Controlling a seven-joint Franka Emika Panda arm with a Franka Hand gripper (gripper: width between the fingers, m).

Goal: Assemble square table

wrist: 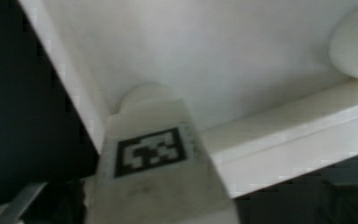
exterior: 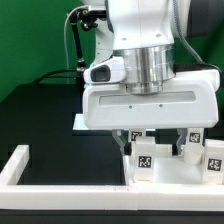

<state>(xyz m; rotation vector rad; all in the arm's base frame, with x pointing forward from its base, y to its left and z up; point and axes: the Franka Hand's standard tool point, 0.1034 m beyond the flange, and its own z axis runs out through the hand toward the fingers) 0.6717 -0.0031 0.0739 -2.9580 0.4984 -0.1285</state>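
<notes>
My gripper [exterior: 156, 145] hangs straight down over a group of white tagged leg blocks at the exterior view's lower right. Its dark fingers look spread either side of one upright leg [exterior: 145, 157]. In the wrist view that leg [wrist: 153, 160] fills the middle, with its black-white tag facing the camera. One dark finger [wrist: 30, 205] shows on each side of it, and no contact is visible. Two more legs [exterior: 190, 150] [exterior: 214, 157] stand to the right. The white square slab [wrist: 211, 50] lies just beyond the leg. Much of it [exterior: 78, 121] shows below my hand, between the legs, in the exterior view.
Long white border bars run along the front [exterior: 70, 187] and the exterior view's left [exterior: 18, 163] of the black table. The legs stand close against the front bar. A raised white rim [wrist: 300, 125] crosses behind the leg in the wrist view.
</notes>
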